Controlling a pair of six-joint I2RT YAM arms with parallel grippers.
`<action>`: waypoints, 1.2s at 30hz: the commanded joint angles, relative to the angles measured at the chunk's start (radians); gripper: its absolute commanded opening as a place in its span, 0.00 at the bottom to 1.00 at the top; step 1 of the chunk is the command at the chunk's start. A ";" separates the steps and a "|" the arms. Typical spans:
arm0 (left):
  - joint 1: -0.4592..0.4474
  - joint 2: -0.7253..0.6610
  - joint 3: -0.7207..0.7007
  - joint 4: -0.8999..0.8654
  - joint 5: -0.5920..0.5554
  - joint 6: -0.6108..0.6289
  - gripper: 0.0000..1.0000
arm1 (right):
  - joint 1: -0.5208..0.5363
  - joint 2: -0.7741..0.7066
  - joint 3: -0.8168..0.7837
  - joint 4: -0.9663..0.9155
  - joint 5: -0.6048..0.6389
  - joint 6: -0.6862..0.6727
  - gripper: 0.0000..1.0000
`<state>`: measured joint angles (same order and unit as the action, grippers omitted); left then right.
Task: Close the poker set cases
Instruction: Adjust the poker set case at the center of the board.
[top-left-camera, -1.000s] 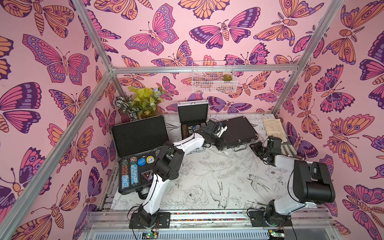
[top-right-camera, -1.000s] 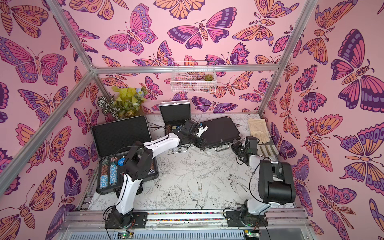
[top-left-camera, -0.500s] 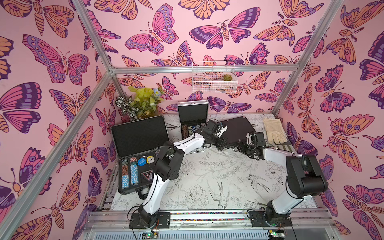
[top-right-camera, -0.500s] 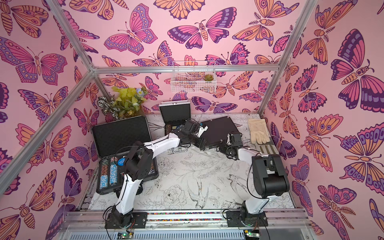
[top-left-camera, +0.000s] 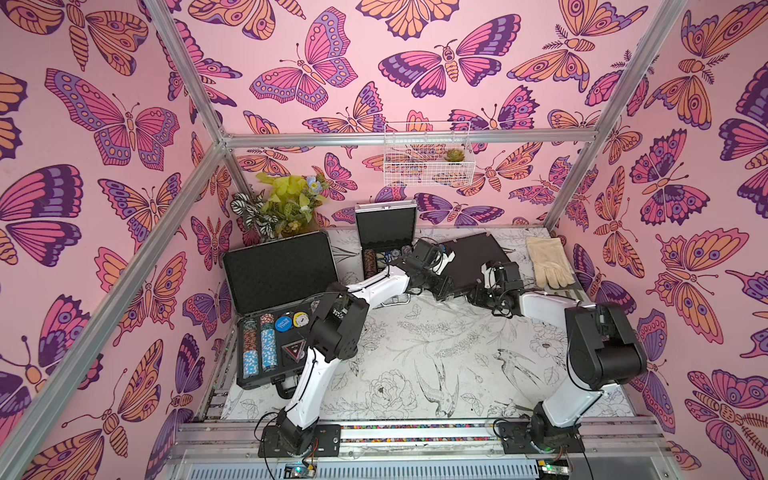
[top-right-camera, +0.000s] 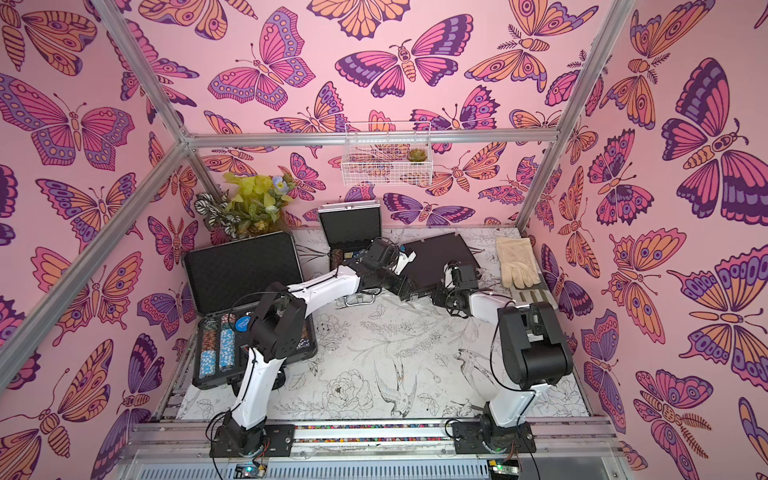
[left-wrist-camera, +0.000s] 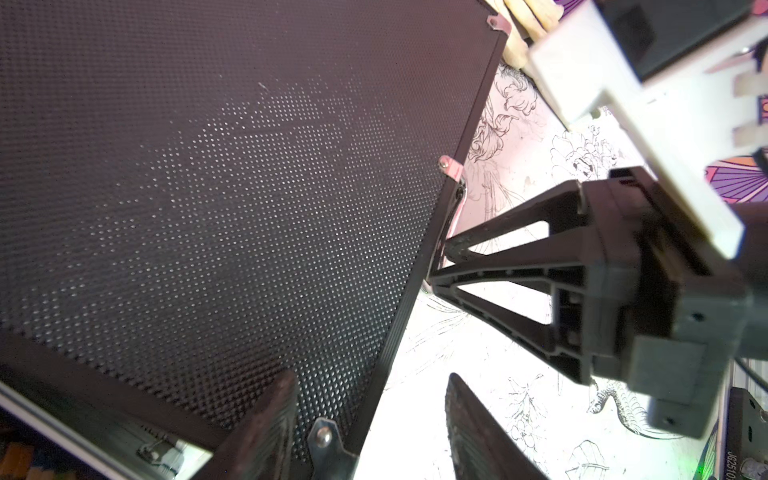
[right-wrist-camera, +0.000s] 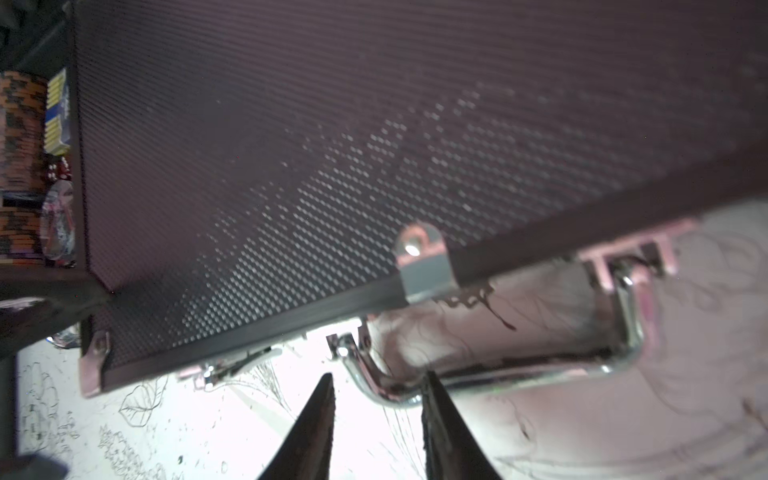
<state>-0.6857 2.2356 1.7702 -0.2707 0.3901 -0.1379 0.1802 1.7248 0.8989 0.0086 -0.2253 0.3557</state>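
The medium black case (top-left-camera: 478, 253) lies at the back centre, its dotted lid (right-wrist-camera: 374, 145) lowered with a gap above the front rim and chrome handle (right-wrist-camera: 540, 374). My left gripper (left-wrist-camera: 372, 376) (top-left-camera: 444, 289) is open astride the lid's corner, one finger over the lid, one over the table. My right gripper (right-wrist-camera: 379, 376) (top-left-camera: 473, 296) is open at the front edge, the handle's bend between its tips. The small silver case (top-left-camera: 386, 226) stands open at the back. The large black case (top-left-camera: 282, 270) lies open on the left, chips inside.
A cream glove (top-left-camera: 546, 262) lies right of the medium case. A plant (top-left-camera: 282, 203) fills the back left corner and a wire basket (top-left-camera: 428, 153) hangs on the rear wall. The printed table cover (top-left-camera: 436, 353) spreads in front of both arms.
My right arm has swung left from beside the glove to the medium case's front edge, and its jaws have parted a little. The left arm and the cases have not moved.
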 joint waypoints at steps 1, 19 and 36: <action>0.006 0.067 -0.012 -0.122 -0.004 0.008 0.59 | 0.022 0.021 0.035 -0.027 0.023 -0.054 0.39; 0.011 0.063 0.001 -0.143 -0.011 0.021 0.59 | 0.085 0.094 0.062 -0.019 0.104 -0.061 0.40; 0.011 0.095 0.033 -0.142 0.005 0.016 0.59 | 0.132 0.053 -0.030 0.017 0.168 0.027 0.12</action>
<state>-0.6807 2.2581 1.8175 -0.3149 0.4015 -0.1307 0.2909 1.7935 0.9142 0.0555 -0.0452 0.2909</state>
